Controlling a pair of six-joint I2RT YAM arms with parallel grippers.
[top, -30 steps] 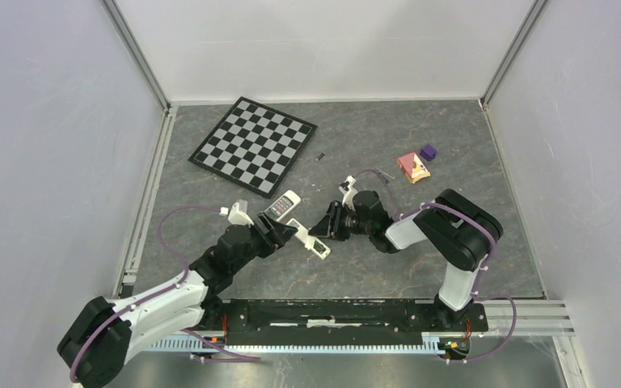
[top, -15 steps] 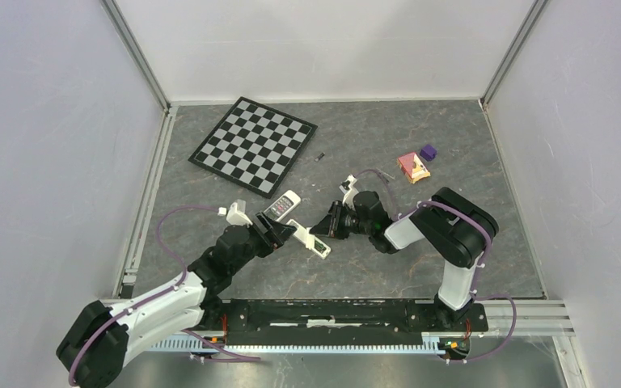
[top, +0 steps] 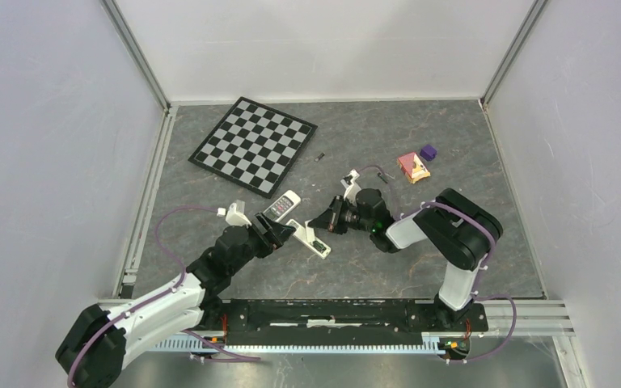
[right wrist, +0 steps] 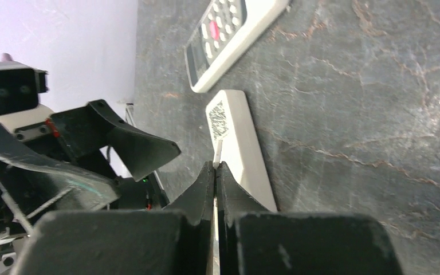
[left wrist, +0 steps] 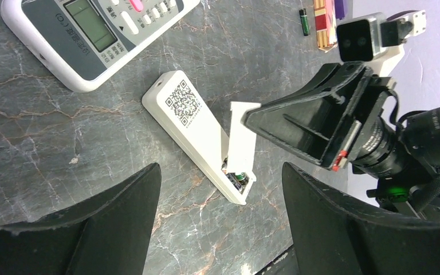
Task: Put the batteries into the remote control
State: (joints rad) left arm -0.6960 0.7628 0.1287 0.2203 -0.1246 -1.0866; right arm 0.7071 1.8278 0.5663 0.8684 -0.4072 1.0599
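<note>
White and face down on the grey marbled table [left wrist: 51, 149], the remote control [left wrist: 197, 134] has its battery cover [left wrist: 240, 143] tilted up, pinched between the closed fingers of the right gripper [right wrist: 216, 169]. One battery [left wrist: 239, 178] (green wrap just showing) sits in the open compartment, and a second battery [left wrist: 303, 15] lies well apart beside the coloured blocks [left wrist: 323, 23]. The left gripper [top: 283, 232] hangs above the remote control with its jaws spread wide, gripping nothing.

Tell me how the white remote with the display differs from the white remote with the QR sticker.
The broad white display remote lies face up, buttons showing; the slimmer white QR-sticker remote lies face down. The QR-sticker remote's battery cover stands lifted, pinched in the right gripper, a battery visible in its bay; the display remote's back is hidden. Both are white, oblong, and rest flat on the grey marbled table.
</note>
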